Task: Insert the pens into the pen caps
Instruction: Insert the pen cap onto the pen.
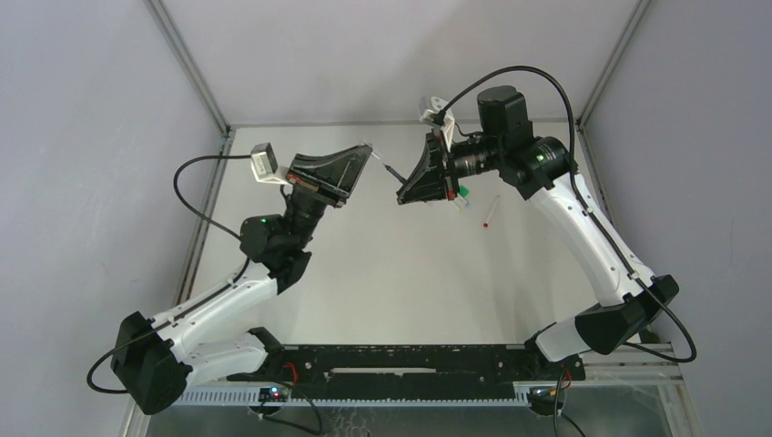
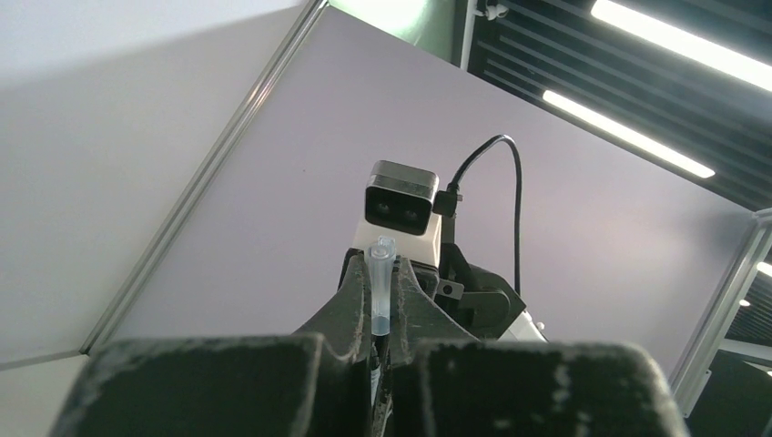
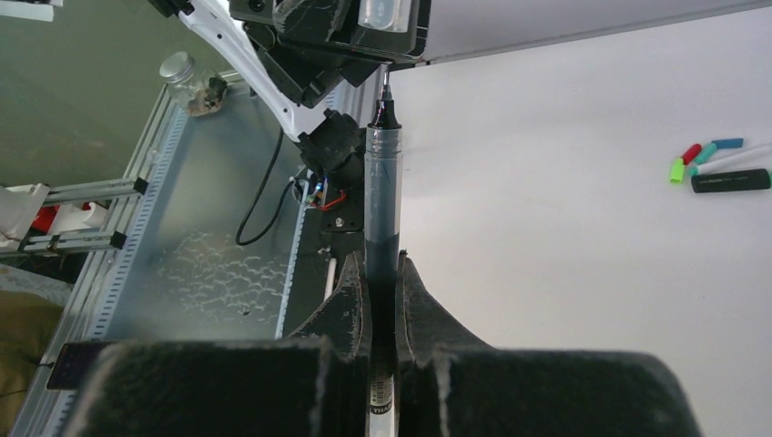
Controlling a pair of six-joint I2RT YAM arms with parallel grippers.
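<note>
My left gripper is shut on a small clear pen cap, whose open end points away from the fingers. My right gripper is shut on a thin dark pen that sticks far out past the fingers. In the top view the two grippers face each other above the far middle of the table, with the pen reaching into the gap between them. Its tip sits near the cap's outer end; whether it is inside the cap is hidden.
In the right wrist view a black marker, a green cap, a red cap, a teal cap and a blue cap lie together on the table. A red-tipped pen lies right of my right gripper.
</note>
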